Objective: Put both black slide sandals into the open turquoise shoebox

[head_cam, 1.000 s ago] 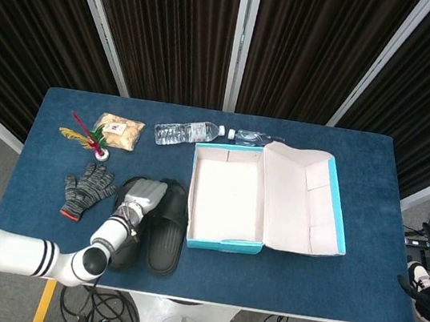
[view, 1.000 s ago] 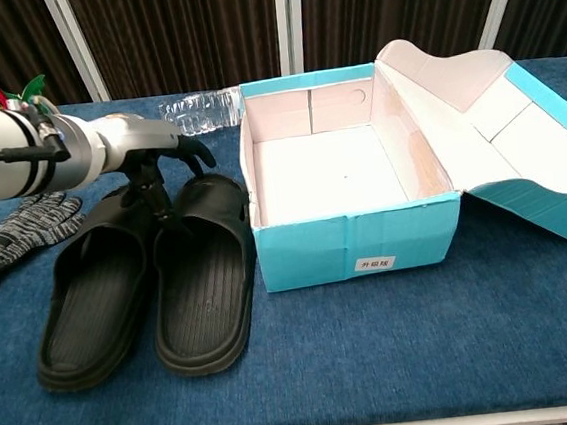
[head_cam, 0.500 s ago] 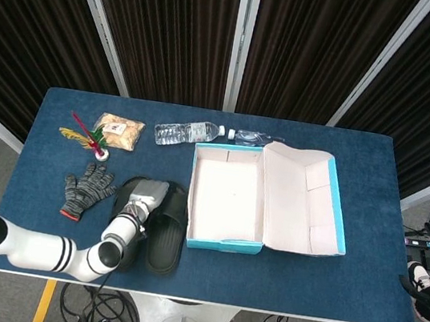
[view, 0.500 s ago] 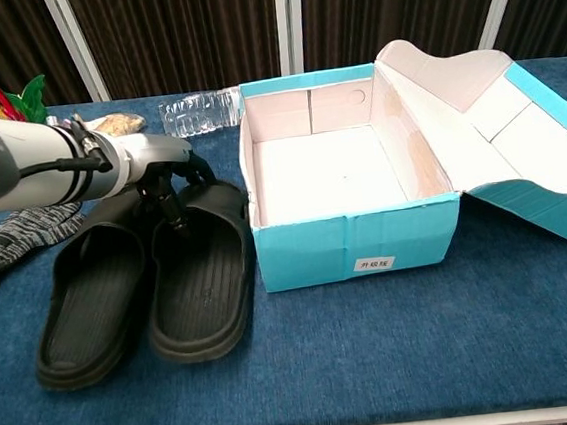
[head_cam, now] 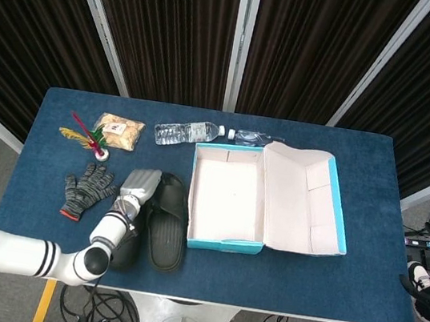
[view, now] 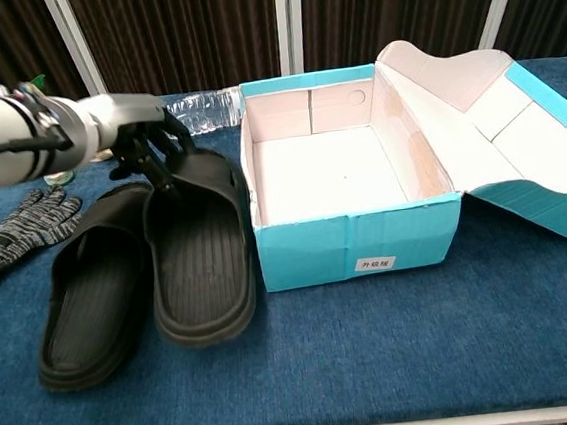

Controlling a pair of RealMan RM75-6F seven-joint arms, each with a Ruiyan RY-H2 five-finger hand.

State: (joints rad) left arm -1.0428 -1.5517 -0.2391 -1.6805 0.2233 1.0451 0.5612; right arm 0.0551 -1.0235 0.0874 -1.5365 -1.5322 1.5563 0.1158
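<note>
Two black slide sandals lie left of the open turquoise shoebox (head_cam: 219, 243) (view: 358, 244), which is empty with its lid folded back to the right. My left hand (head_cam: 139, 188) (view: 136, 135) grips the strap end of the sandal nearest the box (head_cam: 165, 233) (view: 201, 252) and holds that end raised, so the sandal tilts. The other sandal (head_cam: 124, 251) (view: 89, 296) lies flat beside it, mostly hidden under my forearm in the head view. My right hand (head_cam: 416, 288) hangs off the table's right edge, too small to read.
A clear water bottle (head_cam: 187, 132) (view: 199, 110) lies behind the box. A grey knit glove (head_cam: 85, 189) (view: 15, 224) lies left of the sandals. A snack packet (head_cam: 119, 130) and a feathered shuttlecock (head_cam: 85, 133) sit at the back left.
My left hand has closed on the strap of the sandal nearest the box and lifted that end off the table. The sandal has tilted; the other sandal stays put.
</note>
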